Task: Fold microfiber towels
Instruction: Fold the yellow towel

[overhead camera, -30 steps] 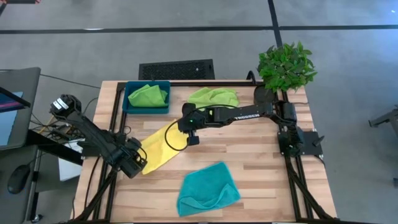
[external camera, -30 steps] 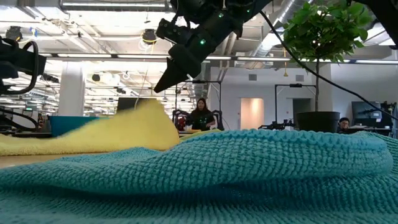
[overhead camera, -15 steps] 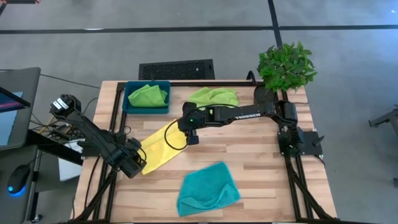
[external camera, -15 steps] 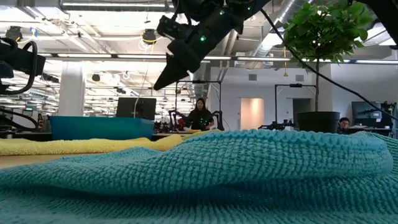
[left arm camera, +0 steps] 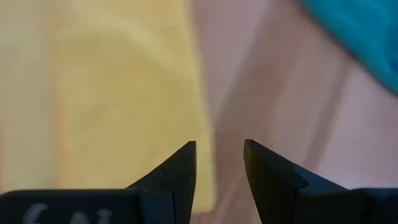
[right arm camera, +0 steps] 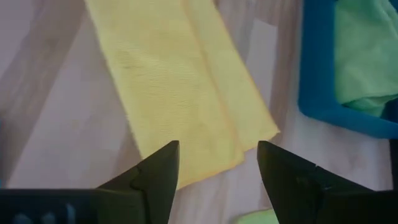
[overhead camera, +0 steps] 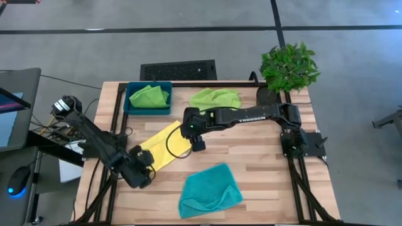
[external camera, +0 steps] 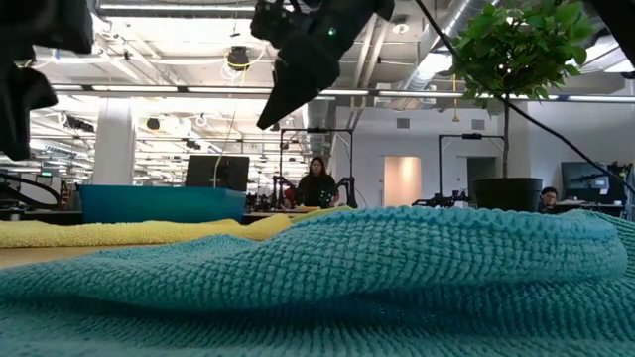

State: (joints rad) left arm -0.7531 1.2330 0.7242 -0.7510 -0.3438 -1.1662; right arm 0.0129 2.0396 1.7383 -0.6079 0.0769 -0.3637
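The yellow microfiber towel (overhead camera: 162, 143) lies folded into a long strip on the wooden table, flat in the low view (external camera: 99, 234). My left gripper (overhead camera: 147, 162) hovers open over its near end, above the towel's edge (left arm camera: 124, 93) and bare wood (left arm camera: 219, 144). My right gripper (overhead camera: 196, 143) hangs open above the strip's far end (right arm camera: 174, 93), fingers apart (right arm camera: 217, 144) and clear of the cloth in the low view (external camera: 273, 114). A teal towel (overhead camera: 210, 190) lies crumpled at the near edge. One lime green towel (overhead camera: 149, 96) sits in the tray; another (overhead camera: 217, 97) lies at the far side.
The dark-teal tray (overhead camera: 130, 108) stands at the far left, close to the yellow towel's far end (right arm camera: 317, 93). A potted plant (overhead camera: 289, 66) stands at the far right corner. Bare wood lies to the right of the towels.
Both grippers have opened and let go of the yellow towel. Its raised part has dropped and now lies flat on the table. My left gripper has drawn back toward the near edge, and my right gripper has risen a little.
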